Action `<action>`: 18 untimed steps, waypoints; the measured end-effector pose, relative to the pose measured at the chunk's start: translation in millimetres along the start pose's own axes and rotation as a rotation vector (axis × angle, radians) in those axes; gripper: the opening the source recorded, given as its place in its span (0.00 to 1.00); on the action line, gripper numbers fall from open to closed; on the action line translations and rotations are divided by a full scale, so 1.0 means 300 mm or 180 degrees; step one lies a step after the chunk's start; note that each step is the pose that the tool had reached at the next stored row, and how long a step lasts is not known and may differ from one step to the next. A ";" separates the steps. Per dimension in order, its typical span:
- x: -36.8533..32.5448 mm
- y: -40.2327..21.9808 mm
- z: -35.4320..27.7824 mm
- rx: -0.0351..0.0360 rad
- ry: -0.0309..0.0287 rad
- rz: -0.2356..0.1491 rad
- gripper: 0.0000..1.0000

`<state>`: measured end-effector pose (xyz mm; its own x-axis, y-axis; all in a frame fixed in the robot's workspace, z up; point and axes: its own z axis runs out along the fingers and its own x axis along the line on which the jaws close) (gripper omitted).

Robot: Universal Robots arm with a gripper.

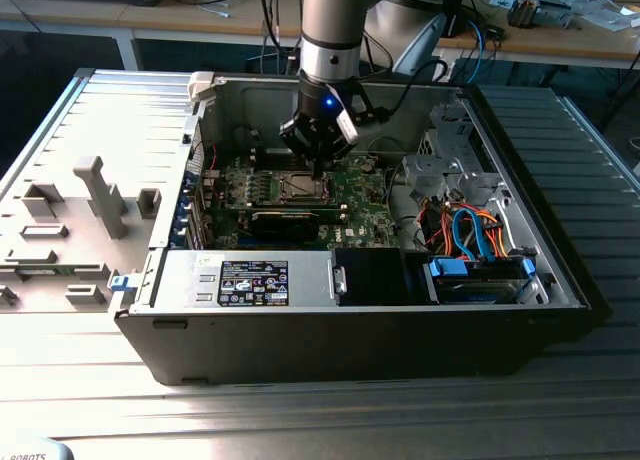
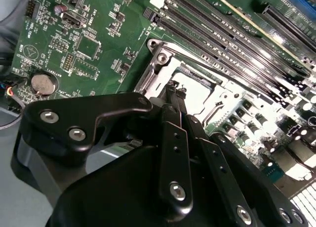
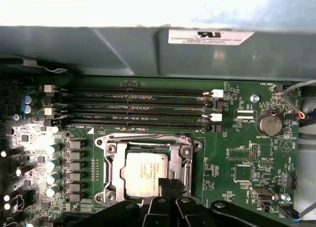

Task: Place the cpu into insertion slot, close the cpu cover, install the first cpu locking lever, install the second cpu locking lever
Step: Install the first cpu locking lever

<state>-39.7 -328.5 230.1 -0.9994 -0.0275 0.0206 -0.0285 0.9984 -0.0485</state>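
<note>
Cpu (image 3: 144,171) is sitting inside the insertion slot (image 3: 109,149), cpu cover (image 3: 186,151) lying around it. Gripper (image 2: 173,89), fingers pressed together, is hovering at the slot's edge; a slipping tip risks scraping the motherboard (image 3: 237,158).

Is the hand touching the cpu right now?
Cannot tell. In the first wrist view the hand overlaps the near edge of the cpu, seated under the cpu cover, but neither contact nor gap shows plainly.

cpu (image 3: 143,171) has a dull silver-grey metal top, cpu cover (image 3: 111,164) is shiny bare metal. Motherboard (image 3: 237,138) glossy green, gripper (image 2: 174,91) matt black w/ metal screws. Case wall (image 1: 255,105) matt grey metal.
</note>
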 end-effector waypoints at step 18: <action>0.001 -0.002 -0.043 0.0000 0.0000 0.0000 0.11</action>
<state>-39.7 -328.5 242.9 -0.9994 -0.0275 0.0206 -0.0285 0.9984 -0.0485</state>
